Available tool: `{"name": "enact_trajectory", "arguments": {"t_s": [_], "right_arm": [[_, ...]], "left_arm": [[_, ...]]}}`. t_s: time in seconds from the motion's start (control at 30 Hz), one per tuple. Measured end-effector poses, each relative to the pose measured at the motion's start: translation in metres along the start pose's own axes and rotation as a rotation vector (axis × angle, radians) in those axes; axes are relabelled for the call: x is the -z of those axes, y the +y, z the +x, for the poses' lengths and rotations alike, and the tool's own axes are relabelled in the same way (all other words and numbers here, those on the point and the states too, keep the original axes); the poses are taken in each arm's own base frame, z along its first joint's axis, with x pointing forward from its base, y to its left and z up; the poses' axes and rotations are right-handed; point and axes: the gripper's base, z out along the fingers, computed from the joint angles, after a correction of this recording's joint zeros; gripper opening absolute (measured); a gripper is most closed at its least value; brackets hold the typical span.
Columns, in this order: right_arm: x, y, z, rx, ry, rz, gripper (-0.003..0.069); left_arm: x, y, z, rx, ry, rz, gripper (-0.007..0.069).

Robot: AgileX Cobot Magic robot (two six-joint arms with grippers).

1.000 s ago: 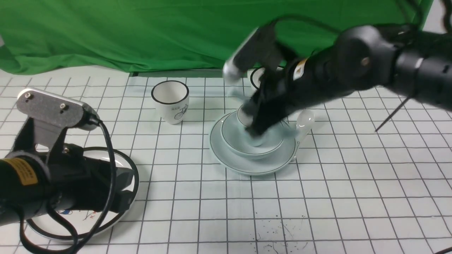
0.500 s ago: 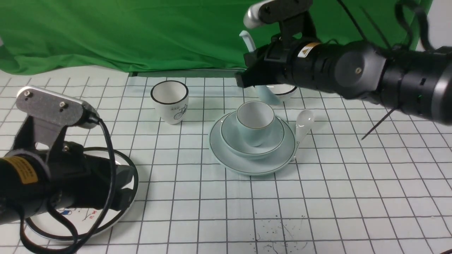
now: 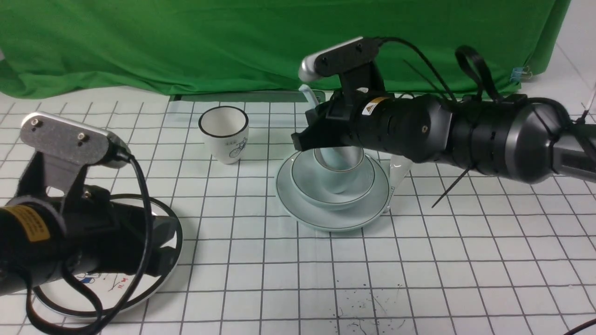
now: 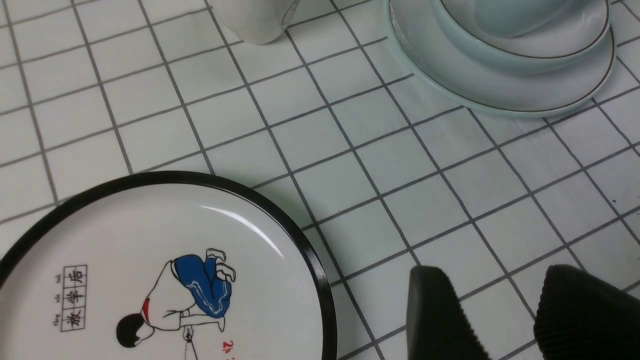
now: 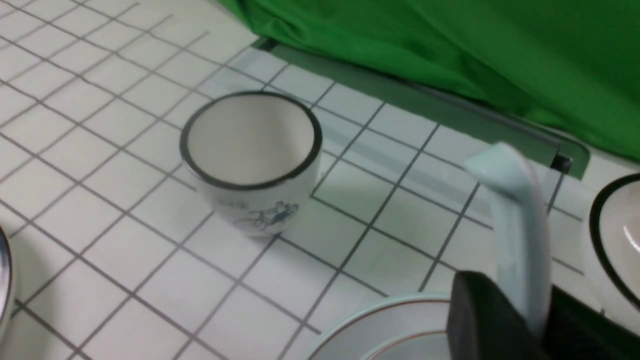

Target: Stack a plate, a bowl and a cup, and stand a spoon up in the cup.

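Note:
The pale blue-green plate [image 3: 333, 217] holds the bowl [image 3: 326, 197], and the pale blue cup [image 3: 339, 168] stands in the bowl. My right gripper [image 3: 311, 138] is shut on the white spoon [image 3: 308, 91]. It hovers just over the cup's back rim with the spoon's handle pointing up and the scoop showing below the fingers. In the right wrist view the handle [image 5: 515, 215] rises between the fingers [image 5: 477, 315]. My left gripper [image 4: 505, 320] is open and empty, high over the table near the front left. The stack's plate [image 4: 500, 97] also shows in the left wrist view.
A second white spoon [image 3: 399, 170] lies against the plate's right side, partly behind my right arm. A bicycle cup [image 3: 224, 135] stands left of the stack. A black-rimmed bowl [image 5: 612, 240] sits behind the stack. The cartoon plate [image 4: 150, 280] lies under my left arm.
My right arm swung up from the stack with the spoon, then came back down. It now holds the spoon low over the cup. The left arm has not moved.

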Motion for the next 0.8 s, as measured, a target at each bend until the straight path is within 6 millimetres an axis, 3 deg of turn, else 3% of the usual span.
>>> {"name": "enact_trajectory", "arguments": {"t_s": [0.1, 0.2, 0.27, 0.43, 0.6, 0.7, 0.8], "right_arm": [[-0.006, 0.000, 0.006, 0.000, 0.016, 0.001, 0.0108], [-0.006, 0.000, 0.006, 0.007, 0.011, 0.004, 0.0232], [-0.006, 0.000, 0.006, 0.009, 0.009, 0.005, 0.0277], [0.011, 0.002, -0.007, 0.028, 0.015, -0.026, 0.0279], [0.078, 0.009, -0.038, 0.194, 0.112, -0.133, 0.0115], [0.139, 0.007, -0.056, 0.283, 0.162, -0.141, 0.0025], [0.203, 0.001, -0.069, 0.310, 0.182, -0.082, 0.0010]], "left_arm": [[0.000, 0.000, 0.000, 0.000, 0.000, 0.000, 0.0250], [0.000, 0.000, 0.000, 0.000, -0.002, 0.000, 0.0250], [0.000, 0.000, -0.001, 0.000, -0.013, -0.002, 0.0250], [0.000, 0.001, -0.004, 0.000, -0.049, -0.006, 0.0250], [0.000, 0.001, -0.006, 0.000, -0.070, -0.009, 0.0250], [0.000, 0.001, -0.008, 0.000, -0.085, -0.011, 0.0244], [0.000, 0.001, -0.008, -0.012, -0.093, -0.017, 0.0242]]}}
